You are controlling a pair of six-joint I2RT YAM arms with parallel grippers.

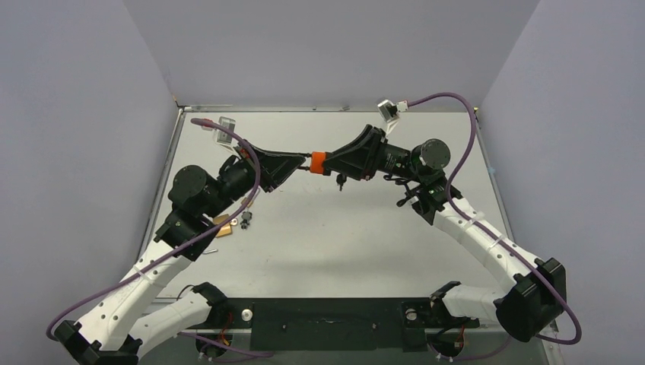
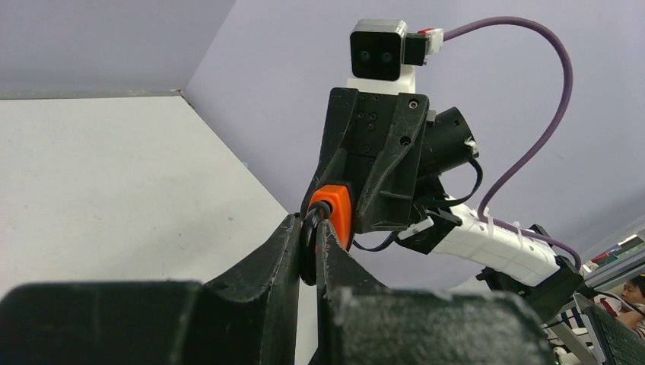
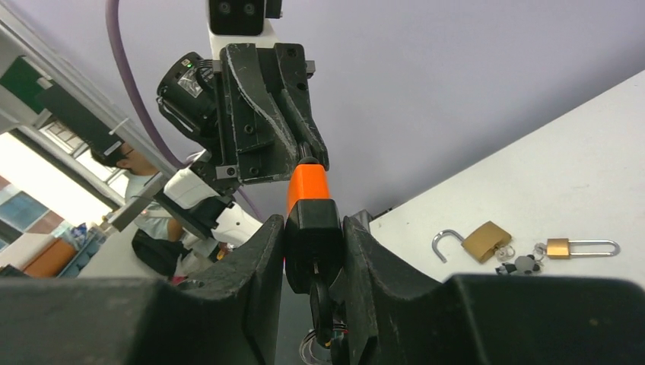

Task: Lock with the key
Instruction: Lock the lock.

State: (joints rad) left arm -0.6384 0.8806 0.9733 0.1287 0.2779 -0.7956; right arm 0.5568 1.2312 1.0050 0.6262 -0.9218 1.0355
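An orange and black padlock [image 1: 318, 162] is held in the air between both arms, above the table's far middle. My left gripper [image 2: 310, 228] is shut on its black shackle [image 2: 309, 255], with the orange part [image 2: 337, 209] just beyond the fingertips. My right gripper [image 3: 313, 228] is shut on the lock's black body [image 3: 312, 236], and the orange part [image 3: 307, 182] shows above it. A dark key [image 3: 320, 304] sticks out of the body's underside between the right fingers, with a ring hanging from it. It also shows in the top view [image 1: 341, 181], below the right gripper [image 1: 332, 163].
On the table lie an open brass padlock [image 3: 487, 241], a small brass long-shackle padlock [image 3: 559, 247] and loose keys [image 3: 517, 264]. In the top view the brass locks [image 1: 223, 224] and keys [image 1: 245, 220] sit by the left arm. Grey walls enclose the table.
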